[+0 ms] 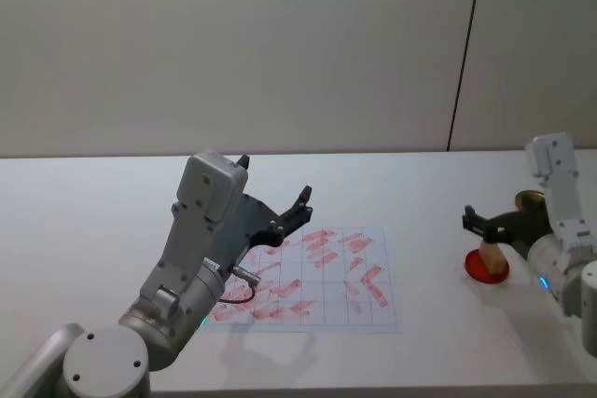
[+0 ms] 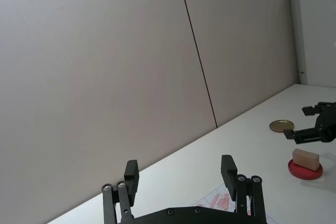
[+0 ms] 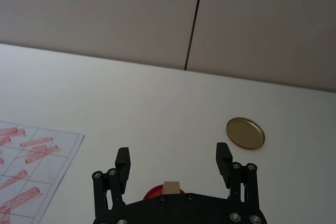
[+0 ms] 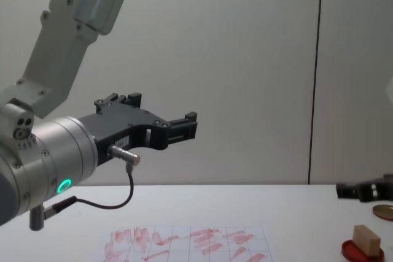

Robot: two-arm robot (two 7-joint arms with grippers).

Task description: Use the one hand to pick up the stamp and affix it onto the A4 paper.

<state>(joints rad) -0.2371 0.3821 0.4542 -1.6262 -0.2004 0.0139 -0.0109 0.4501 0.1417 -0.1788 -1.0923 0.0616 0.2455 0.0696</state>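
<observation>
Head view findings: small light-tan wooden block stamp point(image 1: 493, 259) rests on the flat round red ink pad point(image 1: 484, 268) on the white surface point(image 1: 93, 230), right tool point(image 1: 478, 223) released just above it, while the left tool point(image 1: 275, 212) hangs released over the stamp-marked white gridded A4 paper point(image 1: 308, 277). Left wrist and right wrist views confirm both tools spread and empty, with a gold-brown disc point(image 3: 244, 132) lying beyond the pad. Chest view shows the stamp ungrasped on the pad; judged status: pickup and affixing both remain.
</observation>
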